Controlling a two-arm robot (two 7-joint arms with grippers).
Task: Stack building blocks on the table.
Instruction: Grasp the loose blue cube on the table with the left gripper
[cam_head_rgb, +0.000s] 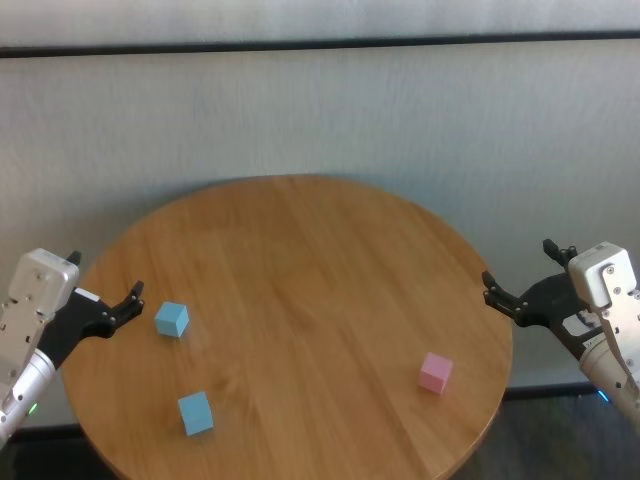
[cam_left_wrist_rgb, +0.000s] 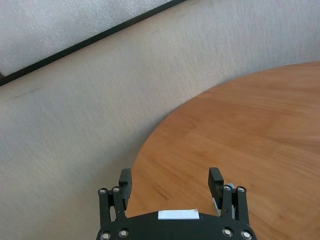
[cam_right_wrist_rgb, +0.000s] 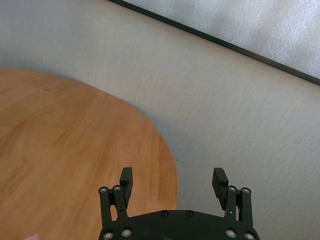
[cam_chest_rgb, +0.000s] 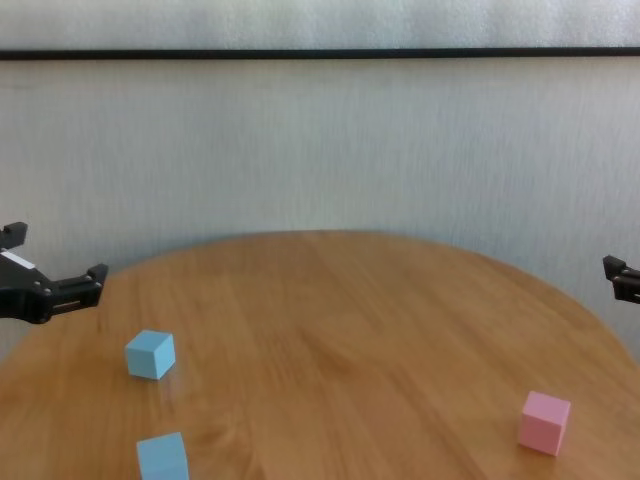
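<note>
My left gripper (cam_head_rgb: 118, 300) and right gripper (cam_head_rgb: 515, 292) hang wide apart, holding nothing. Two blue blocks (cam_head_rgb: 172, 319) (cam_head_rgb: 195, 413) sit near my left side of the table (cam_head_rgb: 310, 270), the pink block (cam_head_rgb: 435, 372) near my right. If I bump one, it could slide off

Two light blue building blocks (cam_head_rgb: 172, 319) (cam_head_rgb: 195, 413), one pink building block (cam_head_rgb: 435, 372), one round table (cam_head_rgb: 330, 270), two grippers (cam_head_rgb: 105, 298) (cam_head_rgb: 520, 278)

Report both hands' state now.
Left hand: open, holding nothing.
Right hand: open, holding nothing.
</note>
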